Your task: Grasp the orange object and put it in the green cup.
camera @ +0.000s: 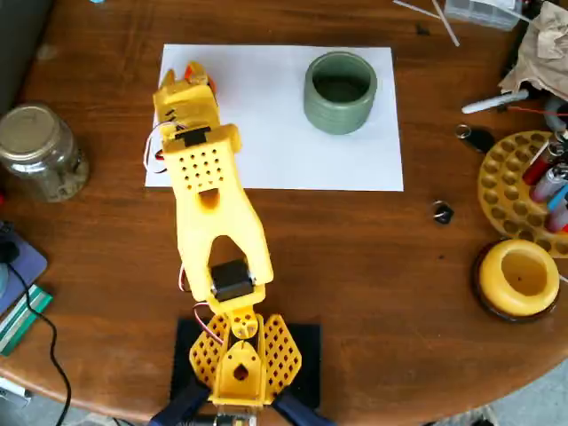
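1. From above, the yellow arm's own head is in the way of the jaws, so I cannot tell how far apart they stand or whether they have closed on anything. The gripper point(188, 78) sits over the far left corner of the white paper point(266, 133).
2. The orange object point(197, 71) shows only as slivers at the gripper's far tip, right at the jaws or between them. Too little shows to judge its long axis.
3. Well to the left, off the paper, stands a glass jar point(40, 151).
4. To the right, on the far right part of the same sheet, stands the green cup point(340, 91), upright, its dark hollow open and empty.
5. As I judge it, the grasp is still to be made, the jaws now opening; the carry would then run straight rightward along the far edge to the cup.
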Action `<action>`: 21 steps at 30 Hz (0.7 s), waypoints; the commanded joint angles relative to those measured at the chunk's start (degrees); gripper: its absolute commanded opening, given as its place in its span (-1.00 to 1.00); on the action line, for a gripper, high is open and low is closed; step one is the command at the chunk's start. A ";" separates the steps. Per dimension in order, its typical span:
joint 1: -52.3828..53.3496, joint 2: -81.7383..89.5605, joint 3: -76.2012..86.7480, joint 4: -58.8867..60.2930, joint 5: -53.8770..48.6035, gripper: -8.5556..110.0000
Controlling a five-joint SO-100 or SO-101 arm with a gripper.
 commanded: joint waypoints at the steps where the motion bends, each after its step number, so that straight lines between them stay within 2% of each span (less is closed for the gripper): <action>1: -1.76 2.64 -1.93 2.55 -0.09 -0.32; 5: -2.90 4.83 -2.11 5.71 0.18 -0.17; 8: -3.08 5.01 -2.11 5.89 0.26 -0.13; 21: 0.00 1.58 -4.92 5.45 1.14 -0.27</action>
